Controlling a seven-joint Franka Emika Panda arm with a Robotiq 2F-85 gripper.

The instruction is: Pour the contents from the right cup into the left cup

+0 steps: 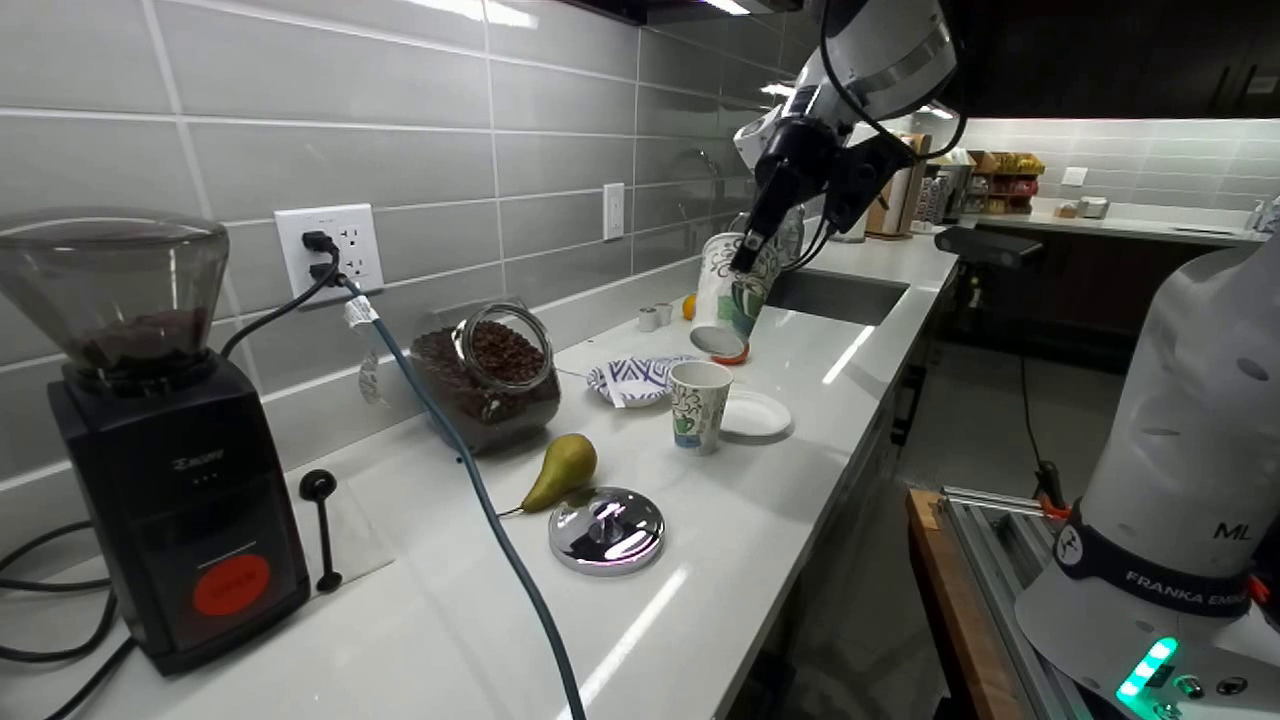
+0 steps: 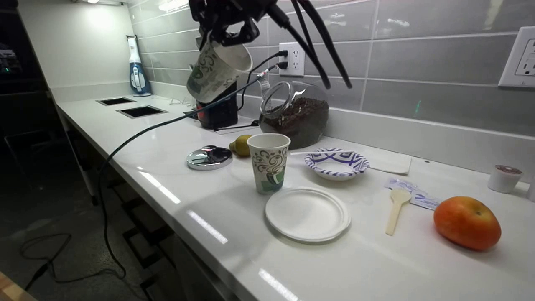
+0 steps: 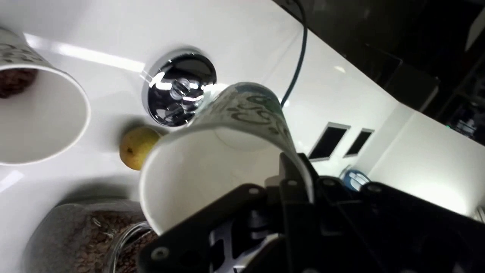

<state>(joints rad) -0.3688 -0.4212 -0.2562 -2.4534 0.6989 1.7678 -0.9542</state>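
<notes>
We see the hand (image 3: 299, 167) clamped on the wall of the held cup (image 2: 215, 73), near its rim. This cup hangs in the air above the surface (image 2: 376, 267); it is tilted, with the mouth higher than the base. The standing cup (image 2: 269, 165) is upright on the surface, and in the wrist view we notice brown beans (image 3: 17, 80) inside it. The 2 cups are apart from each other. Just beside the standing cup we find 1 white plate (image 2: 307, 214), and near it a bowl (image 2: 356, 166) with blue pattern.
</notes>
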